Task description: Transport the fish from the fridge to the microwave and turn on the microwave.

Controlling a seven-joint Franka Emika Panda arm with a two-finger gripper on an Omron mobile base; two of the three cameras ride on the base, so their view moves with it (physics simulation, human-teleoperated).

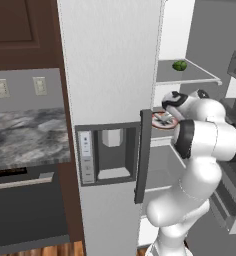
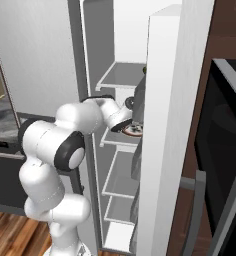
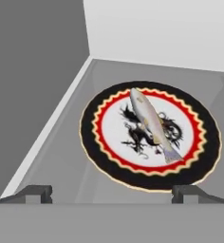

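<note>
The arm reaches into the open fridge [image 1: 110, 75], its hand over a middle shelf [image 3: 61, 142]. In the hand view the gripper [image 3: 112, 192] hangs above that shelf with its jaws spread wide and nothing between them; the two dark fingertips [image 3: 35, 192] stand far apart at the bottom edge, the left one left of the plate [image 3: 109, 163], the right one at its near rim. The plate lies flat on the grey shelf, with a black outer band, a red ring with a wavy pale edge, and a white centre bearing a dark dragon figure. The fish [image 3: 152, 123] lies across the plate's centre, pale silver, running diagonally from the upper left to its tail at the lower right, untouched by the fingers. In the left base view the plate's rim [image 1: 162, 121] shows just beside the hand, and a small green round item [image 1: 179, 65] sits on the shelf above. In the right base view the plate [image 2: 134, 131] shows just beside the hand, partly behind the open fridge door [image 2: 162, 125], and the microwave [image 2: 225, 150] stands at the far right with its dark-glass door ajar.
</note>
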